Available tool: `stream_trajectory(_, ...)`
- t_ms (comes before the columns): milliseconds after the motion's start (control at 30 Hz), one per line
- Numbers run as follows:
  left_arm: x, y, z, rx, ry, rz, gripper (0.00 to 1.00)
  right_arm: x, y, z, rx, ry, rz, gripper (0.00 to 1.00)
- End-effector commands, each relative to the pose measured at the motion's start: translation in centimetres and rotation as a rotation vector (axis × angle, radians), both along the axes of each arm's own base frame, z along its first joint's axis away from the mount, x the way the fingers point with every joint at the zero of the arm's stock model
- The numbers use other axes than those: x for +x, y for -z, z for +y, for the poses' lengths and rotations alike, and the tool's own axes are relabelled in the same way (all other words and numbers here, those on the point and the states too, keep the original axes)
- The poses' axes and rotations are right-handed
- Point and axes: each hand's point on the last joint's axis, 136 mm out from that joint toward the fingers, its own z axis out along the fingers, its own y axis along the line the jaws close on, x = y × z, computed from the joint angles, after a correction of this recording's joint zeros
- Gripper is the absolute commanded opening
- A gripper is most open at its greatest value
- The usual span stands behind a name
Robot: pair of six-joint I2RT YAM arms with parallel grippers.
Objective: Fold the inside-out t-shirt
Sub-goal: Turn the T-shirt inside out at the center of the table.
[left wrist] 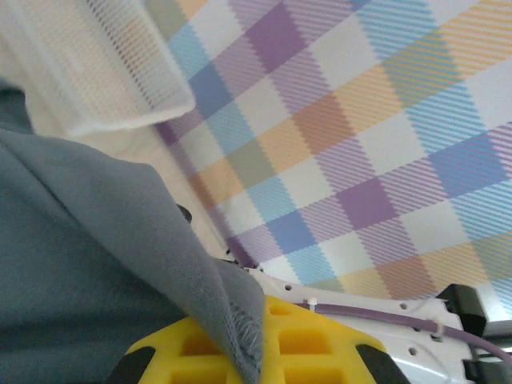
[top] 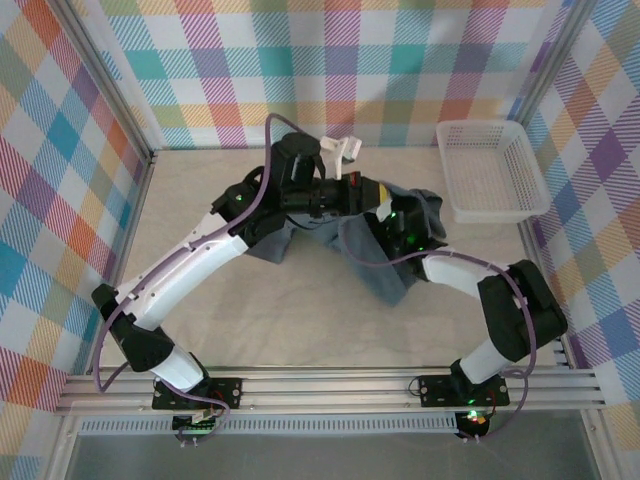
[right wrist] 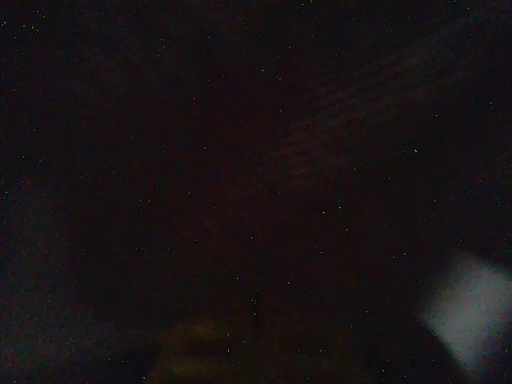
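The slate blue-grey inside-out t-shirt (top: 385, 270) lies bunched in the middle of the table, with one part lifted. My left gripper (top: 378, 198) reaches in from the far left and is shut on a stitched hem of the shirt. In the left wrist view the cloth (left wrist: 72, 256) drapes over the yellow finger (left wrist: 320, 344) and runs between the jaws of the gripper (left wrist: 252, 360). My right arm's wrist (top: 410, 238) is buried in the shirt's folds with its fingers hidden. The right wrist view is dark, covered by cloth, and the right gripper is shut in the fabric.
A white mesh basket (top: 492, 124) stands at the back right, close to the shirt's right edge; it appears blurred as the basket (left wrist: 120, 72) in the left wrist view. Checked walls enclose the table on three sides. Both arms meet a little right of the table's middle.
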Motion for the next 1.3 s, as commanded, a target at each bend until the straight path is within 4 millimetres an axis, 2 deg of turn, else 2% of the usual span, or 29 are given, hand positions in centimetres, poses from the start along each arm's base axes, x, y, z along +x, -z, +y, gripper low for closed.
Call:
stream_trajectory(0,0.3,-0.5,1.0,0.067,-0.015,-0.077,0.00,-5.1,0.9,4.9,0.253,-0.266,0.264,0.01)
stream_trajectory(33,0.6,0.0,1.4,0.097,-0.040,-0.087,0.00,-6.6,0.1,6.4,0.324,-0.358,0.314,0.02)
stream_trajectory(67,0.9,0.3,1.7,0.112,-0.056,-0.086,0.00,-7.3,-0.7,7.1,0.418,-0.376,0.374,0.03)
stream_trajectory(167,0.8,0.4,1.7,0.087,-0.046,-0.070,0.00,-8.7,-2.1,9.0,0.660,-0.426,0.569,0.05)
stream_trajectory(233,0.4,-0.3,1.2,0.043,-0.015,-0.059,0.00,-8.1,-0.9,9.4,0.755,-0.333,0.717,0.05)
stream_trajectory(300,0.0,-1.5,0.4,-0.018,0.028,-0.053,0.00,-7.0,1.7,9.2,0.779,-0.205,0.802,0.02)
stream_trajectory(333,-0.3,-2.6,0.0,-0.062,0.050,-0.058,0.00,-6.5,3.3,9.0,0.758,-0.132,0.826,0.00)
stream_trajectory(433,-0.3,-5.8,-0.8,-0.160,0.076,-0.081,0.00,-6.0,6.8,9.7,0.629,-0.059,0.866,0.02)
stream_trajectory(533,-0.8,-9.4,-1.6,-0.222,0.133,-0.116,0.00,-5.7,10.3,9.9,0.545,0.048,1.019,0.05)
stream_trajectory(567,-1.1,-10.0,-1.9,-0.231,0.159,-0.124,0.00,-5.6,10.9,9.9,0.531,0.079,1.065,0.07)
stream_trajectory(600,-1.6,-10.9,-2.1,-0.240,0.187,-0.141,0.00,-5.6,11.1,10.2,0.517,0.094,1.109,0.08)
stream_trajectory(667,-2.4,-11.8,-2.2,-0.231,0.217,-0.175,0.00,-5.3,10.2,10.5,0.528,0.114,1.132,0.10)
stream_trajectory(800,-2.6,-11.5,-1.8,-0.187,0.204,-0.194,0.00,-3.8,6.6,10.1,0.573,0.161,1.050,0.25)
stream_trajectory(867,-3.1,-11.7,-1.5,-0.184,0.214,-0.204,0.00,-3.4,6.8,9.3,0.536,0.203,1.028,0.38)
stream_trajectory(900,-3.3,-11.9,-1.3,-0.188,0.220,-0.210,0.00,-3.5,7.8,8.9,0.488,0.224,1.030,0.46)
stream_trajectory(967,-3.8,-12.5,-1.0,-0.200,0.228,-0.221,0.00,-4.0,10.4,8.2,0.359,0.243,1.067,0.58)
stream_trajectory(1000,-4.2,-12.8,-0.8,-0.206,0.236,-0.228,0.00,-4.7,11.9,8.0,0.269,0.243,1.101,0.67)
stream_trajectory(1033,-4.4,-13.2,-0.5,-0.210,0.239,-0.237,0.00,-5.6,13.0,8.1,0.190,0.228,1.137,0.70)
stream_trajectory(1133,-4.7,-13.8,0.2,-0.196,0.226,-0.265,0.00,-8.1,15.0,8.8,0.024,0.180,1.195,0.75)
stream_trajectory(1267,-5.4,-14.7,1.2,-0.171,0.224,-0.326,0.00,-10.4,17.6,7.7,-0.196,0.198,1.243,0.78)
